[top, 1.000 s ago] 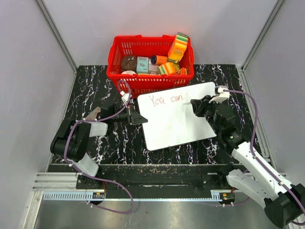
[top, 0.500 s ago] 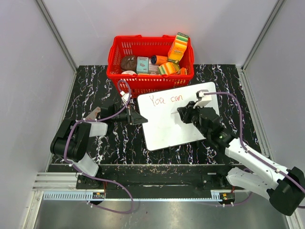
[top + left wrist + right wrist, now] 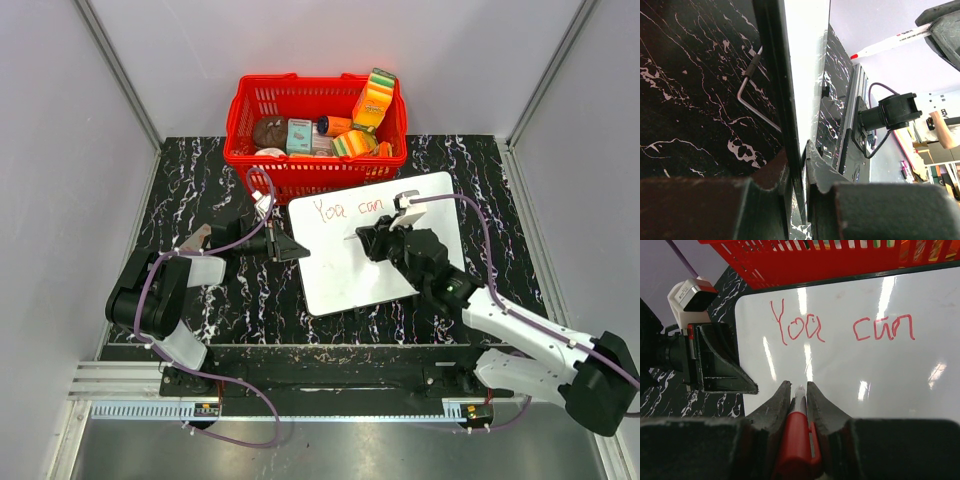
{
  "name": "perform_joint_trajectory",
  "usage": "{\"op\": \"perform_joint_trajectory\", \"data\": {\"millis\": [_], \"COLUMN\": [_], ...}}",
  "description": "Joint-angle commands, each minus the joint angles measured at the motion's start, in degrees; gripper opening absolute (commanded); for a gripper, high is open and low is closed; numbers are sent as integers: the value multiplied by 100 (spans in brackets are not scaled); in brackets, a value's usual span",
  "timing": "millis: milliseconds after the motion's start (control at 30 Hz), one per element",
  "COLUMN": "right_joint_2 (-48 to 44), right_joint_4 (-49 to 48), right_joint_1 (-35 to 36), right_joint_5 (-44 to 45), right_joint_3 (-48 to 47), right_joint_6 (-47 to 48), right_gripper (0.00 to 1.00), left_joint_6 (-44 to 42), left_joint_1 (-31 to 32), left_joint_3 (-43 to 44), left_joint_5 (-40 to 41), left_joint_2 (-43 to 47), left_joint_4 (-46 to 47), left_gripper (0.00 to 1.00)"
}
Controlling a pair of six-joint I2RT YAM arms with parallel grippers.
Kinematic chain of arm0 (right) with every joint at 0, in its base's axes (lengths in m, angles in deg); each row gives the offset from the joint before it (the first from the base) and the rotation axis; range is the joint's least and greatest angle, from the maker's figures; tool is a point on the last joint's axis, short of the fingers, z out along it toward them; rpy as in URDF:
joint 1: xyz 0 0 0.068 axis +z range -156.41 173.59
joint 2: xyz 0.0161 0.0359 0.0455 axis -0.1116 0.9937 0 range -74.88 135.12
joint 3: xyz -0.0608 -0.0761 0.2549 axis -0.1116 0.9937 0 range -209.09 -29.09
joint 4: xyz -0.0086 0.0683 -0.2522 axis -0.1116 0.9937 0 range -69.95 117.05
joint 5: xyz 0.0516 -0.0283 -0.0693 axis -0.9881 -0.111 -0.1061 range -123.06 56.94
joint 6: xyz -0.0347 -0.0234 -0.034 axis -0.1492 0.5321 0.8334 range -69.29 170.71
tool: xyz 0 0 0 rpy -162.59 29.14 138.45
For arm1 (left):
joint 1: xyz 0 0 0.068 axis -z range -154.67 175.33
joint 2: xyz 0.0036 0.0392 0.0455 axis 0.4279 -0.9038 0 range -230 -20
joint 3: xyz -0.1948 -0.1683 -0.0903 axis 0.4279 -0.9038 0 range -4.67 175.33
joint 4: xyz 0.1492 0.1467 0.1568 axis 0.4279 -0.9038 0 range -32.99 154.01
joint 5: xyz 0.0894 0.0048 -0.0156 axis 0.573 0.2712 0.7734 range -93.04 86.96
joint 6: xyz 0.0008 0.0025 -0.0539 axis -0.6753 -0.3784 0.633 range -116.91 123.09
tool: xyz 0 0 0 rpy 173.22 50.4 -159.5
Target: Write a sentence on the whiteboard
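Moved toward 9 o'clock, the right claw [image 3: 372,240], clenched on a red marker [image 3: 796,440], seemingly lines up a second row; the left claw [image 3: 285,245] pinches the whiteboard [image 3: 345,275] edge, steadying it.

Black-and-white arms [image 3: 520,325], looping purple cables [image 3: 445,196] (dark grey ridged fingers [image 3: 774,412])
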Motion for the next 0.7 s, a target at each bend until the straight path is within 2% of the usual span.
{"op": "perform_joint_trajectory", "data": {"millis": [0,667], "right_joint_2": [166,1045], "right_joint_4": [-589,-800], "right_joint_1": [113,148], "right_joint_5": [95,227], "right_joint_3": [-228,-808], "right_joint_6": [148,43], "right_gripper": [0,0], "left_joint_6": [-503,-503], "left_joint_1": [99,99], "left_joint_3": [62,71], "left_joint_5": [46,37], "left_joint_2": [-13,-39], "left_joint_4": [242,250], "left_gripper": [0,0]}}
